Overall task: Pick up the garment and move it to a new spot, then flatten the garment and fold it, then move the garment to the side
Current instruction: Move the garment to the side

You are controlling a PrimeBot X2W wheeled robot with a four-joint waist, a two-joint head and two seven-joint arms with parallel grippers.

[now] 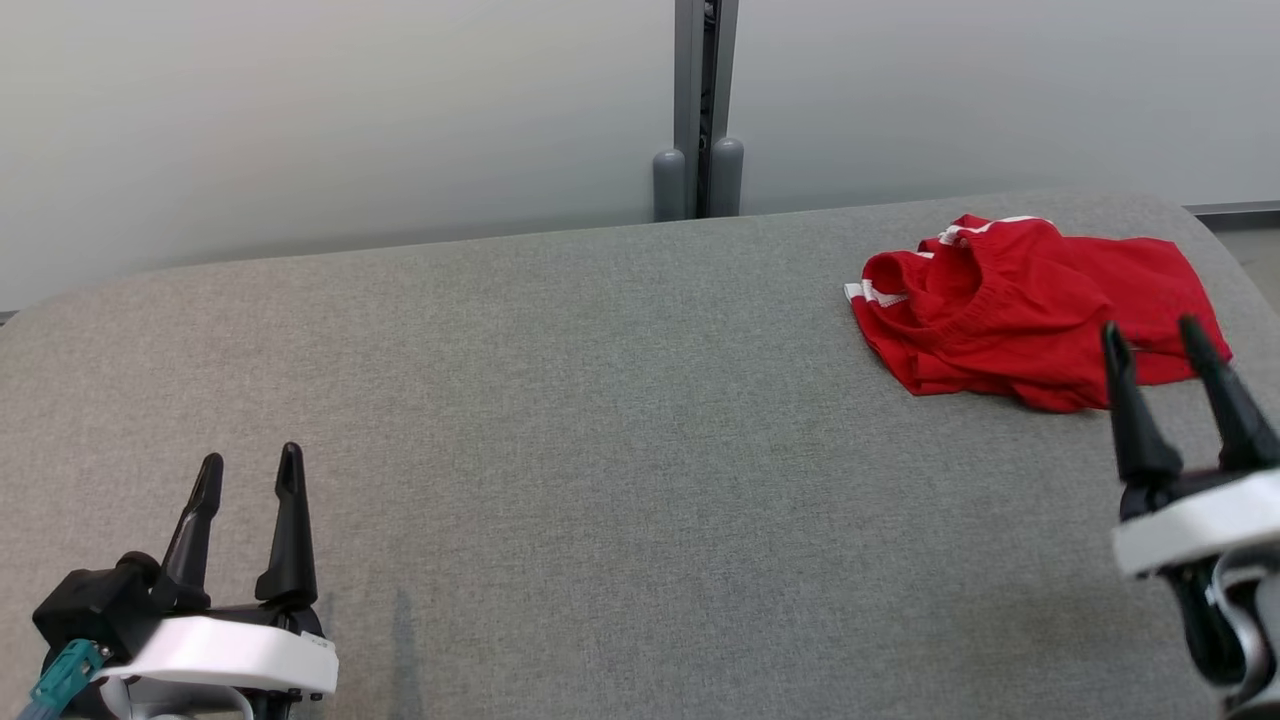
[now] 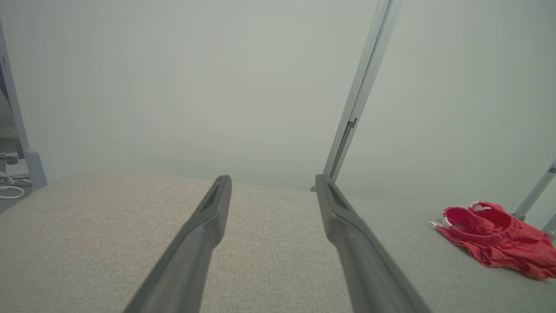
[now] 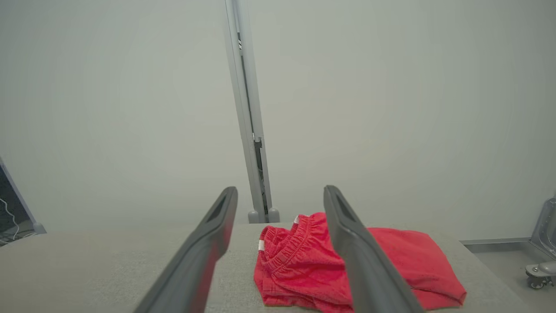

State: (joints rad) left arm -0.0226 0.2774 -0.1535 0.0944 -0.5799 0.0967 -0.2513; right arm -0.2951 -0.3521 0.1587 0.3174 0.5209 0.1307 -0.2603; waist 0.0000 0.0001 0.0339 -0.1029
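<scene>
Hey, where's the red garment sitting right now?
In the head view, the crumpled red fabric garment lies on the grey upholstered surface at the far right, just ahead of the open right pincer.

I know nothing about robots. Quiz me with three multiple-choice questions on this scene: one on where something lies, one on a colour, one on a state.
1. Where on the grey fabric-covered table does the crumpled red mesh garment lie?
A) near left corner
B) far right part
C) dead centre

2. What colour is the trim on the garment?
A) white
B) yellow
C) black

3. How do the left gripper and right gripper stand?
A) both shut on the garment
B) left open, right shut on the garment
C) both open, holding nothing

Answers:
1 B: in the head view it sits toward the table's far right edge.
2 A: white bands show along its hems.
3 C: each pair of dark fingers is spread apart with nothing clamped between them.
</scene>
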